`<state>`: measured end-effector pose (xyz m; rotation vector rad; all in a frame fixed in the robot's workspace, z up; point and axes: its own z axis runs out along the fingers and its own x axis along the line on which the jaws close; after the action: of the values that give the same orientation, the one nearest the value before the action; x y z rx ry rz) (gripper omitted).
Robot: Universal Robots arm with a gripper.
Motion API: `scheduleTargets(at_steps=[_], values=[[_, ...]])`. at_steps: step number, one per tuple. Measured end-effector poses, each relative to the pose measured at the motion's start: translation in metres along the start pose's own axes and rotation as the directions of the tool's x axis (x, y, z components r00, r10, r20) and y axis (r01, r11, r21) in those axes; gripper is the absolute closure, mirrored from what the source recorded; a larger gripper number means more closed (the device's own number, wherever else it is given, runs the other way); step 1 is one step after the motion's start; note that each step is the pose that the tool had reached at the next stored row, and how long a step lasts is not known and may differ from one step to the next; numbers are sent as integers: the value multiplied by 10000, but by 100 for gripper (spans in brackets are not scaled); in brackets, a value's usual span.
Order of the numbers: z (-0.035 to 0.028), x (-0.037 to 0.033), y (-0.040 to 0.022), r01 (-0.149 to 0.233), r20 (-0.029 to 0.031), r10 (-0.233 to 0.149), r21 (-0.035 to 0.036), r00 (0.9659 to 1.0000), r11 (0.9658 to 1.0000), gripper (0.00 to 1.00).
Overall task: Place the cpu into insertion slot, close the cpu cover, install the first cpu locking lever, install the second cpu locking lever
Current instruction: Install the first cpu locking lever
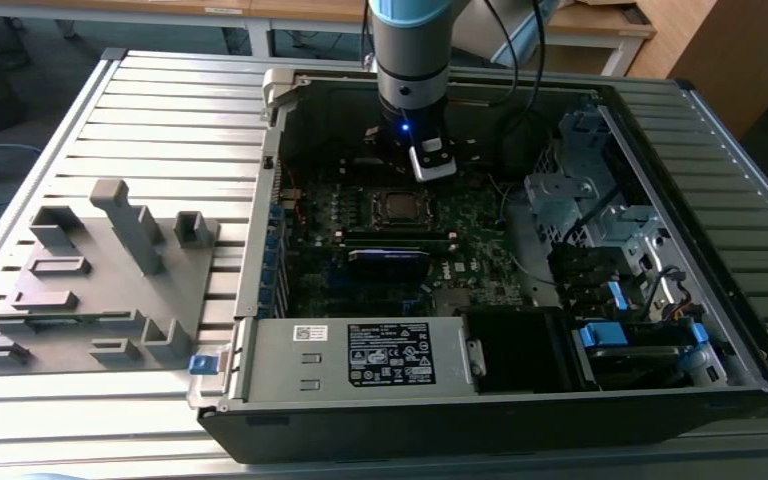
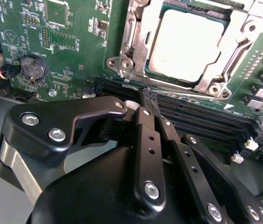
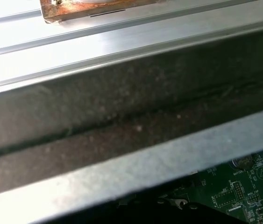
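The cpu, a flat square with a dull silver top, lies in the insertion slot on the green motherboard. The silvery cpu cover lies flat around it, framing the chip through its window. In the second wrist view, thin metal lever rods run along the socket's sides; whether they are latched I cannot tell. My gripper has its black fingers pressed together with nothing between them, tips just outside the socket edge, over the long black memory slots. From outside, the gripper hangs just behind the socket.
The open computer case wall rings the board. A power supply sits at the front and a drive cage on the exterior view's right. A grey fixture stands on the slotted table. A coin battery is on the board.
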<state>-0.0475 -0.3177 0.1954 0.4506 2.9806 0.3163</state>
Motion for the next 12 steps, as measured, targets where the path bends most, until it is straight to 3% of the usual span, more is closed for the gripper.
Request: scheduleTargets(at_steps=[12], values=[[6, 5, 10, -175, 40, 175, 13, 9998, 9998, 89]])
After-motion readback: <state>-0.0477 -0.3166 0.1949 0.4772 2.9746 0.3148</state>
